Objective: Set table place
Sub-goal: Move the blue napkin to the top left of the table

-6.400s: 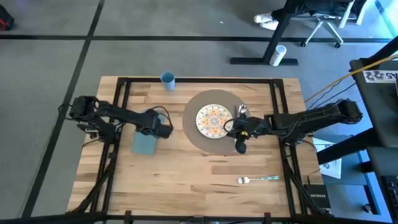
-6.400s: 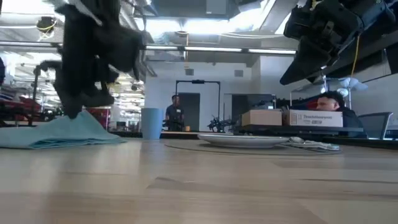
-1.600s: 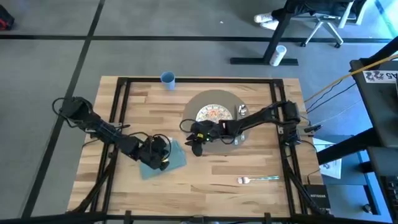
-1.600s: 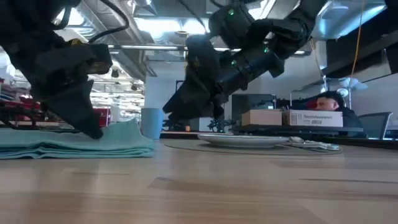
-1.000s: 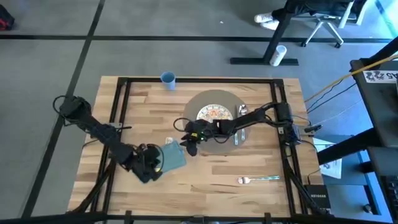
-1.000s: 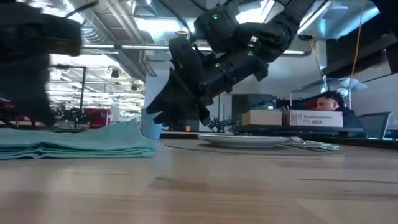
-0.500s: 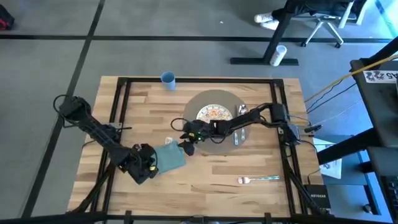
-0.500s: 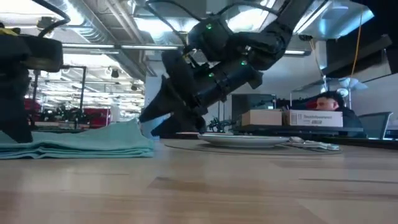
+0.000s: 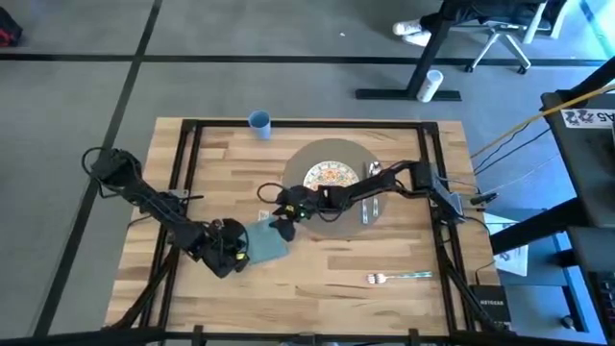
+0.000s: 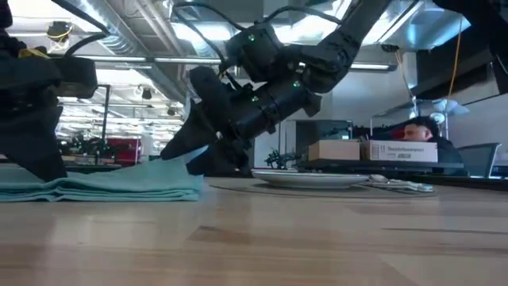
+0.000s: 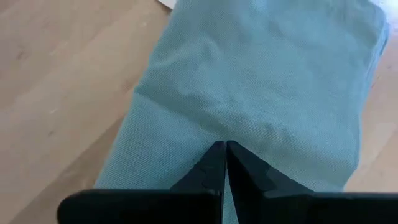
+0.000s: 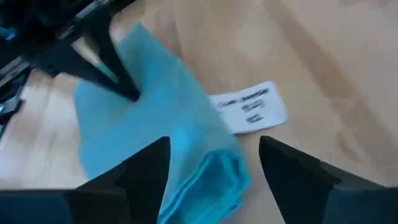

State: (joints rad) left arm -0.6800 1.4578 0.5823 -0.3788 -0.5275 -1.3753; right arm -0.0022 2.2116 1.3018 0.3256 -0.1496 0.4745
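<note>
A folded teal napkin (image 9: 263,242) lies on the table (image 9: 317,288) with its far right end raised, left of the round grey-brown placemat (image 9: 338,228), which carries the patterned plate (image 9: 332,175). My left gripper (image 9: 233,252) is shut, and its tips rest on the napkin (image 11: 261,81) at its near left end. My right gripper (image 9: 281,227) reaches across the placemat and hangs open just over the napkin's far right end (image 12: 211,168). One finger stands on either side of that end; I see no touch. A white label (image 12: 249,107) lies beside the napkin. My left gripper presses its shut fingertips (image 11: 225,149) down on the napkin's top layer (image 11: 236,127), slanting down from the table's near left. The napkin lies on the table under them, with a faint crease just ahead of the tips.
A blue cup (image 9: 258,121) stands at the far edge. A fork (image 9: 396,278) lies near the front right. Another utensil (image 9: 374,171) lies on the placemat right of the plate. Bare wood stretches along the near edge.
My right gripper has moved toward the table's left, off the placemat's edge, and come down over the napkin's far right end. The napkin's far right end stands up off the table.
</note>
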